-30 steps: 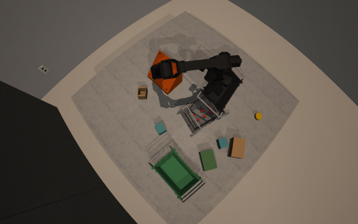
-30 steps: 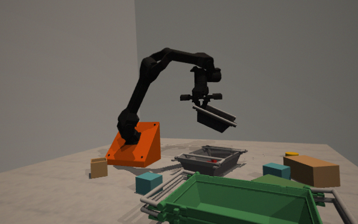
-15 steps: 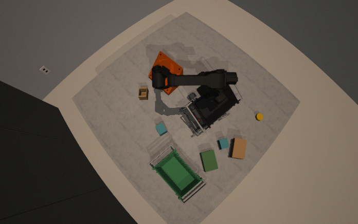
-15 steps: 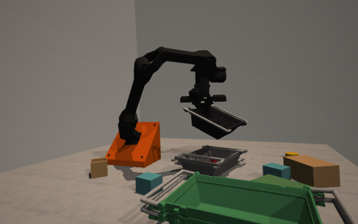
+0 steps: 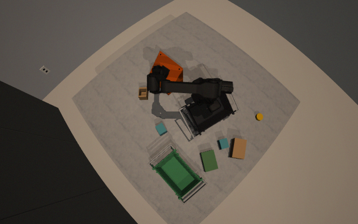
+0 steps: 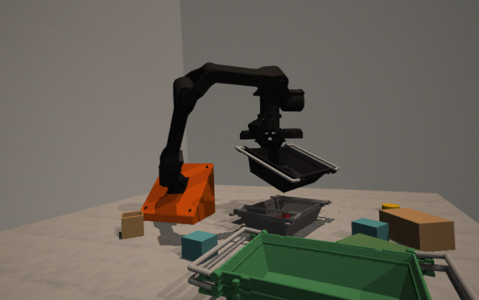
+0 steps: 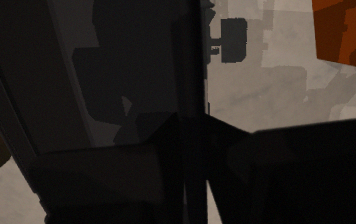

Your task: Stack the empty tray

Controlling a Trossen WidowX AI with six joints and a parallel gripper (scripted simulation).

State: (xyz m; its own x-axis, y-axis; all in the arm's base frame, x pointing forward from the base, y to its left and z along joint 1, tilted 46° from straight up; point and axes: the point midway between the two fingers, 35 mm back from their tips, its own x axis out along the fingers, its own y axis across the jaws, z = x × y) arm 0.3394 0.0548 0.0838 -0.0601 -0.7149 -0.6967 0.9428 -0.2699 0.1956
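The empty black tray (image 5: pixel 215 119) (image 6: pixel 268 174) (image 7: pixel 140 30) hangs in the air, tilted down toward the right in the exterior view. My gripper (image 6: pixel 274 152) (image 7: pixel 186 118) is shut on its wall; the fingertips are partly hidden. The loaded grey tray (image 6: pixel 263 223) stands on the table below, with a clear gap between the two. Its two wire bars (image 6: pixel 263 210) (image 6: pixel 300 199) lie in across its top. A red block (image 6: pixel 285 215) shows inside it. In the top view the black tray and the arm hide most of the grey tray.
A green tray (image 5: pixel 177 168) (image 6: pixel 318 261) stands at the front. Teal cubes (image 5: pixel 161 129) (image 5: pixel 224 143), a green block (image 5: pixel 209 161), a brown box (image 5: pixel 238 148) and a yellow disc (image 5: pixel 259 116) stand around. A small open box (image 5: pixel 143 96) is near the orange base (image 5: pixel 171 67) (image 6: pixel 169 212).
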